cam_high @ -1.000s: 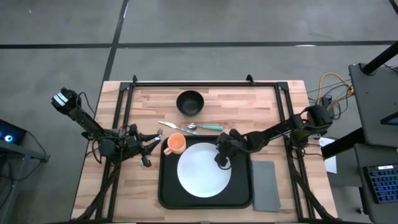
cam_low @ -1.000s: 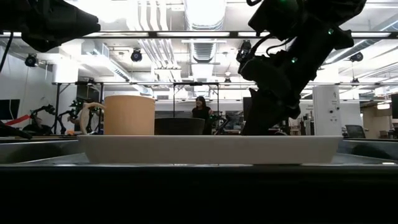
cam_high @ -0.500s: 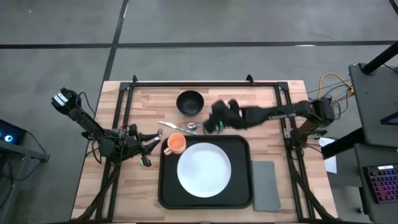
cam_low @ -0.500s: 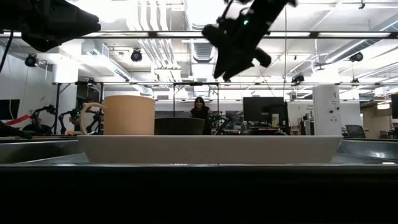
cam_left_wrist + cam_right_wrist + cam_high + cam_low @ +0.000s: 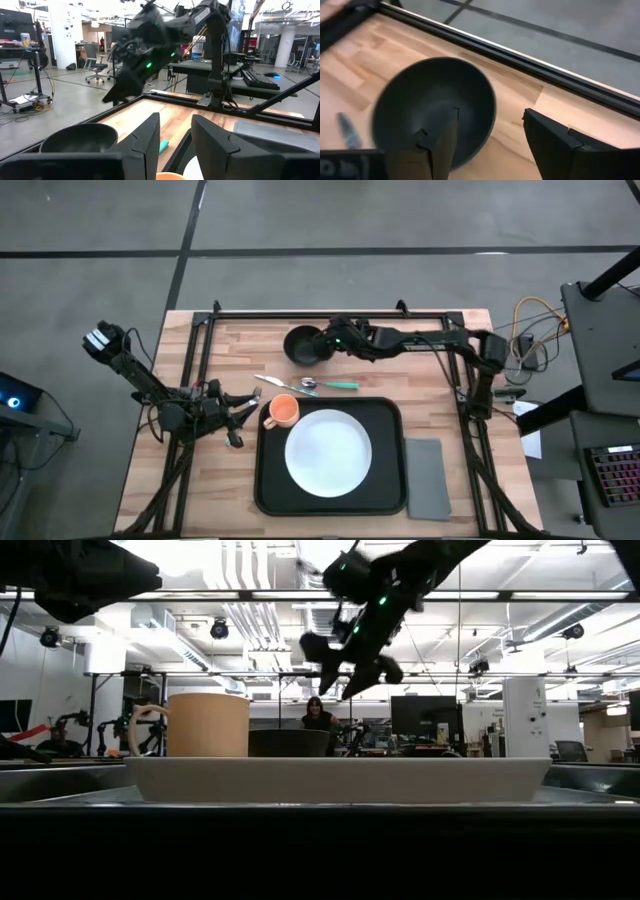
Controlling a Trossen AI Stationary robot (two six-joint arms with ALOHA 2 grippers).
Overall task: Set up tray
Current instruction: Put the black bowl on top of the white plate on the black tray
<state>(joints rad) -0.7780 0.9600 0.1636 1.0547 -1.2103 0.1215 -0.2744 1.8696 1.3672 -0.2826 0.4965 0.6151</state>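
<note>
Two arms share this desk (image 5: 210,480), and only the right one is busy. Its gripper (image 5: 330,340) hangs over the right rim of the black bowl (image 5: 305,344) at the far side of the wood, fingers spread apart with nothing between them; the wrist view shows one finger above the bowl's hollow and the other outside its wall, which looks to me like a line-up for pinching the rim. From table height the gripper sits well above the bowl, so I judge it has not closed on anything yet.

Closer to me the black tray (image 5: 268,490) lies flat on the desk with the white plate (image 5: 328,452) at its middle and the orange cup (image 5: 282,411) at its far left corner, handle pointing away from the plate. Beyond the tray's far edge lie a knife (image 5: 271,381) and a teal-handled spoon (image 5: 332,384), and the grey folded napkin (image 5: 427,477) rests on the wood just beside the tray's right rim. My guess is that these still wait their turn, and the bowl is next.

Off to the left the other gripper (image 5: 240,408) waits raised beside the cup, fingers parted and holding nothing, clear of the tray so the right arm has room
</note>
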